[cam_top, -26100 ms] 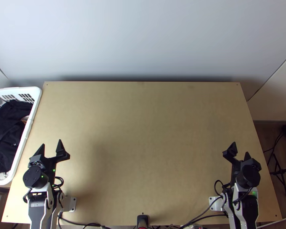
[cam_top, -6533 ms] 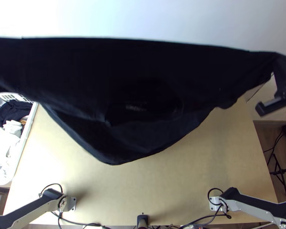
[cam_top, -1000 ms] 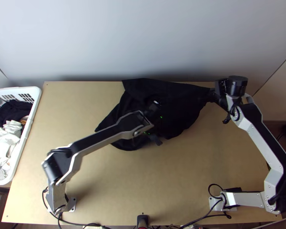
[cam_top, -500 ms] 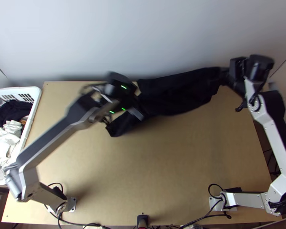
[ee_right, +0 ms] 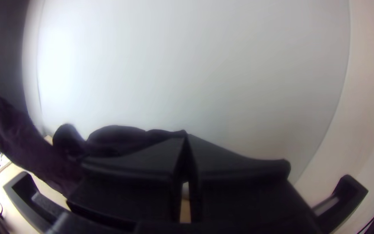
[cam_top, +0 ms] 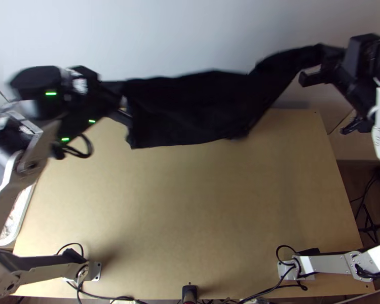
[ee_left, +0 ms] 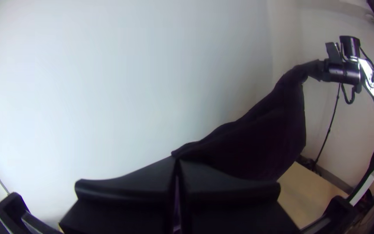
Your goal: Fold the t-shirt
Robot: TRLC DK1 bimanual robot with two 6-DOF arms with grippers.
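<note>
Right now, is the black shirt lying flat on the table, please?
No, the black shirt hangs between the left tool and the right tool.

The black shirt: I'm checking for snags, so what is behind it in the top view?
Above the black shirt shows the pale wall; below it, the wooden table. The cloth hides the middle of the table's far edge, and anything else it covers can't be seen.
</note>
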